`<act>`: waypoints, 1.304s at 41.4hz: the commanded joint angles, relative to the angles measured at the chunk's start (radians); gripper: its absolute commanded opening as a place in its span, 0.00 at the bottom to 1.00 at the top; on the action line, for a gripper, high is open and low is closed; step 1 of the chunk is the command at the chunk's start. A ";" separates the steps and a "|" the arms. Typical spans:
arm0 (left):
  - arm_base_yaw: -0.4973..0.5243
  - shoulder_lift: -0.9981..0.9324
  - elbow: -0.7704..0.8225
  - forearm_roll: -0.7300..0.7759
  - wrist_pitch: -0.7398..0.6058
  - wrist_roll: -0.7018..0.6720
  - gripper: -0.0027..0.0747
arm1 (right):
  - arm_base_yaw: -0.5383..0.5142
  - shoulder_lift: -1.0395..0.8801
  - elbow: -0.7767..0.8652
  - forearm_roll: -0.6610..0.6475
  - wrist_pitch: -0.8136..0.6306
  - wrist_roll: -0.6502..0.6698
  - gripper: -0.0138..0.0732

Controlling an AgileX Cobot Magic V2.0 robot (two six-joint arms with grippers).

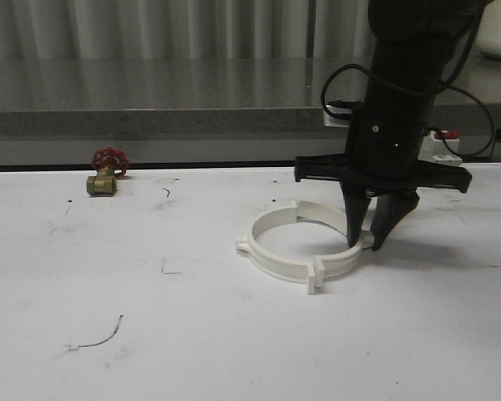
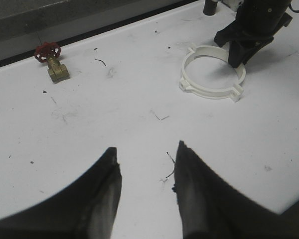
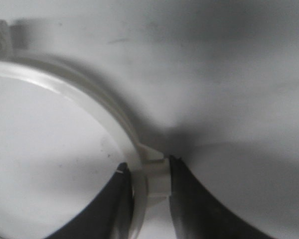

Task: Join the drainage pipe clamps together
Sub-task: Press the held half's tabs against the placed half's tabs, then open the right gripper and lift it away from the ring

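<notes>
- White surface (image 1: 83,276): pipe clamps (image 1: 305,242) form one ring, right of centre.
- Right gripper (image 1: 366,238): jaws clenched on the ring's right-hand tabs.
- Left gripper (image 2: 145,172): jaws released, holding nothing.

The clamps (image 1: 305,247) lie on the table (image 1: 192,334) as one ring, right of centre; the right gripper (image 1: 369,242) stands over the ring's right side, one finger inside the band, one outside, a tab between them; the valve (image 1: 105,175) sits far left, near the table's back edge, well apart from the ring; the left gripper (image 2: 145,189) hangs over bare table, nearer the robot than both.
</notes>
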 commanded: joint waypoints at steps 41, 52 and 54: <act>0.002 0.004 -0.027 -0.007 -0.081 -0.001 0.37 | 0.008 -0.051 -0.028 0.004 -0.008 -0.003 0.52; 0.002 0.004 -0.027 -0.007 -0.081 -0.001 0.37 | 0.008 -0.129 -0.053 -0.010 0.001 -0.003 0.52; 0.002 0.004 -0.027 -0.007 -0.081 -0.001 0.37 | 0.007 -0.161 -0.053 -0.020 0.001 -0.003 0.52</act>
